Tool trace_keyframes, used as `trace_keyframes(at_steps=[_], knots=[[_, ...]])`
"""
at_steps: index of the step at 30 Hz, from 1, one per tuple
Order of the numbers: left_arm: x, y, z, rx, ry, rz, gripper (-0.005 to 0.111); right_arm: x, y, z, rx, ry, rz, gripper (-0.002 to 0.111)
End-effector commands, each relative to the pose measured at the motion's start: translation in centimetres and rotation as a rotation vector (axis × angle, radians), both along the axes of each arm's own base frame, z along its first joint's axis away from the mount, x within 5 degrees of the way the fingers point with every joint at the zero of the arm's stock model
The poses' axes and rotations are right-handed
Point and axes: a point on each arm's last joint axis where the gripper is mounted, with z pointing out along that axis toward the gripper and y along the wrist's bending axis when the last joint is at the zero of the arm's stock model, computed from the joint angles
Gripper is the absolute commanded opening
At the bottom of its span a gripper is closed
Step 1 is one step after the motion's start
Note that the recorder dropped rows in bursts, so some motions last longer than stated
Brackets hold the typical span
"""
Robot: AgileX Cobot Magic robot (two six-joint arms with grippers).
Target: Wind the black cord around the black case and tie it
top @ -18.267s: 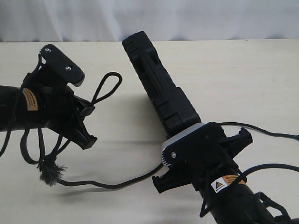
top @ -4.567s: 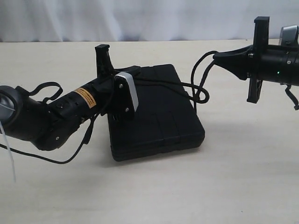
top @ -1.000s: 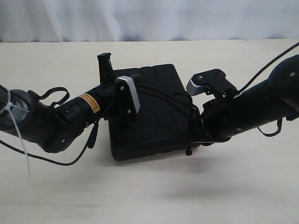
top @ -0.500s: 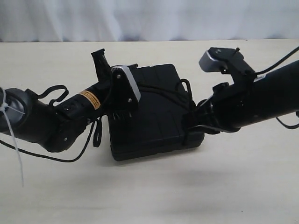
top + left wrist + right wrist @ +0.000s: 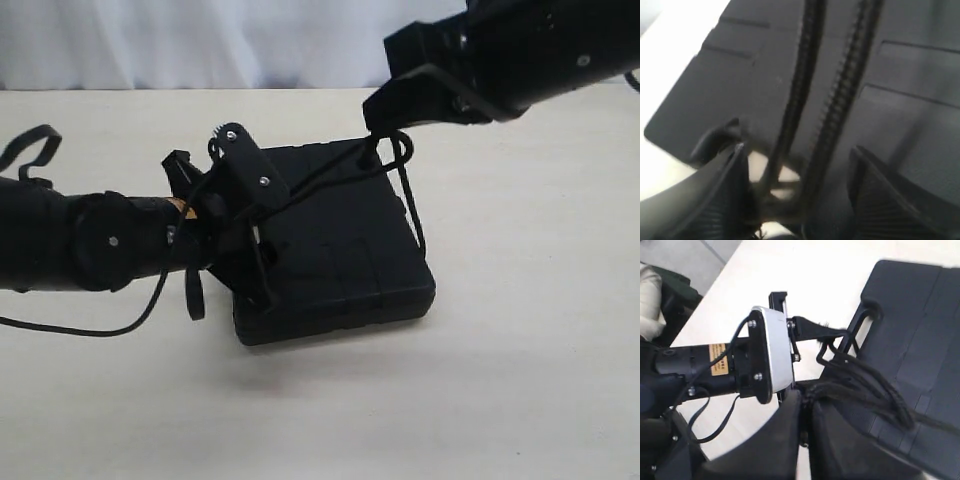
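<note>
Right wrist view has the right gripper [image 5: 805, 390] pinched narrow on a bunch of the black cord [image 5: 867, 397], right at its tips. From there the strands run away from it, down across the lid of the black case [image 5: 340, 250], which lies flat beneath. Farthest off, at the case's opposite edge, the left gripper [image 5: 795, 147] stands parted, with two strands passing unpinched between its fingers. Any tightening pull, I'd judge, falls to the right arm, drawing away from the left.
</note>
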Motion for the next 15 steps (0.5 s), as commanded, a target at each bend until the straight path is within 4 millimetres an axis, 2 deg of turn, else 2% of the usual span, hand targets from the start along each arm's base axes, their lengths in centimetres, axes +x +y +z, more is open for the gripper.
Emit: trace_keyframes(at_steps=[1, 6, 15], knots=[[0.7, 1.7, -0.3, -0.002, 0.091, 0.053, 0.057, 0.2, -0.1, 2.5, 0.03, -0.059, -0.022, 0.004], [0.9, 2.5, -0.5, 0.003, 0.13, 0.071, 0.057, 1.4, -1.4, 3.4, 0.017, -0.098, -0.123, 0.004], [0.9, 2.5, -0.2, 0.001, 0.121, 0.065, 0.057, 4.0, -5.9, 3.3, -0.041, -0.14, -0.303, 0.004]])
